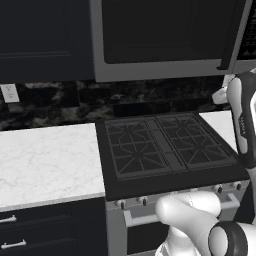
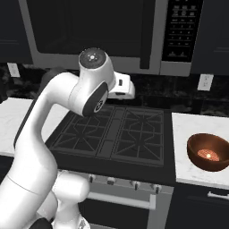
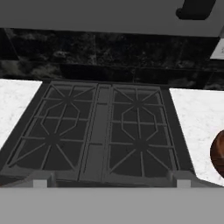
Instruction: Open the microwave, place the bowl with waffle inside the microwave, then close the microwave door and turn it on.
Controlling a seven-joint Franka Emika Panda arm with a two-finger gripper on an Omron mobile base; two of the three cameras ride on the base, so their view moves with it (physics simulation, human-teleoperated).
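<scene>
The microwave (image 2: 170, 67) hangs above the stove, and its dark glass door (image 2: 89, 27) is shut. The tall bar handle (image 2: 147, 36) runs down the door's right side, and its lower end (image 3: 194, 8) appears at the top of the hand view. The reddish-brown bowl (image 2: 208, 152) stands on the white counter right of the stove, with the waffle (image 2: 208, 154) lying in it. Its rim (image 3: 218, 153) peeks in at the hand view's right edge. My gripper (image 3: 111, 183) hovers over the stove's front, open and holding nothing, its fingertips (image 3: 40, 183) wide apart.
A black stove (image 1: 170, 145) with two grate sections lies under the microwave. White marble counters flank it on the left (image 1: 45, 160) and right (image 2: 188, 129). The keypad (image 2: 181, 31) sits right of the handle. Dark cabinets (image 1: 40, 35) adjoin the microwave.
</scene>
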